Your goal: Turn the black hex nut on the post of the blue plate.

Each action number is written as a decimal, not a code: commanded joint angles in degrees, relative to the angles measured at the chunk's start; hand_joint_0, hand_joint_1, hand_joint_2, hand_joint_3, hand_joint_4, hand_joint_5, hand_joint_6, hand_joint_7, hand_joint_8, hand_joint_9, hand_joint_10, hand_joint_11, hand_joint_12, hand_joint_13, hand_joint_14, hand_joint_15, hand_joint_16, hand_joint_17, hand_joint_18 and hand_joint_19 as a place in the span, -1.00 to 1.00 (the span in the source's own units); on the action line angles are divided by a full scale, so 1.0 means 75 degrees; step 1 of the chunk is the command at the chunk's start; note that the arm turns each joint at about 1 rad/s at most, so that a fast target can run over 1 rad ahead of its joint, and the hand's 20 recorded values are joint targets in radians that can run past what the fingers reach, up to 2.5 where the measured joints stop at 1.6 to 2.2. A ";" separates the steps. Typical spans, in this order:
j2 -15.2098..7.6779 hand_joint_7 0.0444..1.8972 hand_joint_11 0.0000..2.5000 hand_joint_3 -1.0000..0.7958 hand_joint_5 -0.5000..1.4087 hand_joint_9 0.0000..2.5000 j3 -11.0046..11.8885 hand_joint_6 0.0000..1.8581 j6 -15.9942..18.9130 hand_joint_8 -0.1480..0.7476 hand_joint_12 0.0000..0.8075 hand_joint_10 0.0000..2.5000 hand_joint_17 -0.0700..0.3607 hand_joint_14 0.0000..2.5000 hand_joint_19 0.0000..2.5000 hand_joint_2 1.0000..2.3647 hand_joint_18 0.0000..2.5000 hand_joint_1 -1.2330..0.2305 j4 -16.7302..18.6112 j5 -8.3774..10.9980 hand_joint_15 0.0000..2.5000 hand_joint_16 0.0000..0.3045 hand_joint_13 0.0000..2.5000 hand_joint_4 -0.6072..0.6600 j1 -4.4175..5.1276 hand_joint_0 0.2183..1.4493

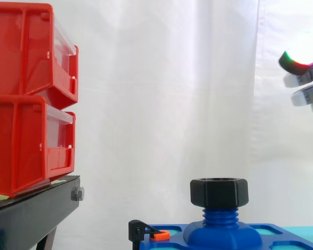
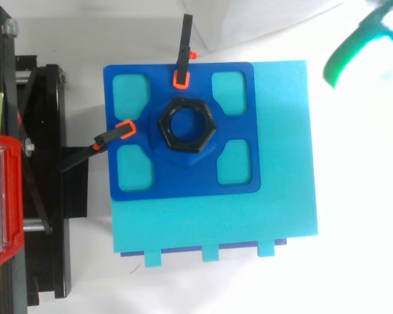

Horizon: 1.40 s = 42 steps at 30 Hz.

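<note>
A black hex nut [image 1: 219, 192] [image 2: 187, 124] sits near the top of the blue threaded post [image 1: 220, 216], which rises from the middle of the blue plate [image 2: 183, 180] [image 1: 271, 232]. My hand [image 1: 302, 54] [image 2: 354, 46] hangs high at the right, well above the nut and off to its right. It touches nothing. Its glowing fingertips [image 1: 309, 94] point left, straight and apart, with nothing between them.
The plate lies on a cyan block [image 2: 281, 163], held by two black clamps with orange tips [image 2: 183, 49] [image 2: 95, 144]. Stacked red bins [image 1: 26, 94] stand on a black stand [image 1: 31, 208] at the left. A white curtain hangs behind.
</note>
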 commanded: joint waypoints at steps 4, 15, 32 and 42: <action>-0.0187 -0.37 -1.00 -0.44 -0.79 -1.00 0.0001 -0.46 -0.0965 -0.38 -0.17 -1.00 -0.08 -1.00 -1.00 -1.00 -1.00 -0.37 0.0555 0.0008 -1.00 -0.63 -1.00 -0.07 0.0092 -0.72; -0.0339 -0.36 -1.00 -0.44 -0.79 -1.00 0.0001 -0.46 -0.4234 -0.35 -0.15 -1.00 -0.09 -1.00 -1.00 -1.00 -1.00 -0.30 0.1410 0.0113 -1.00 -0.63 -1.00 -0.01 0.0268 -0.72; -0.1804 -0.34 -1.00 -0.44 -0.79 -1.00 0.1348 -0.46 -0.4445 -0.30 -0.12 -1.00 -0.08 -1.00 -1.00 -1.00 -1.00 -0.12 0.1035 0.0043 -1.00 -0.62 -1.00 0.06 0.0245 -0.73; -0.1968 -0.32 -1.00 -0.44 -0.79 -1.00 0.1348 -0.46 -0.5500 -0.27 -0.10 -1.00 -0.06 -1.00 -1.00 -1.00 -1.00 0.02 0.1668 0.0031 -1.00 -0.61 -1.00 0.10 0.0291 -0.74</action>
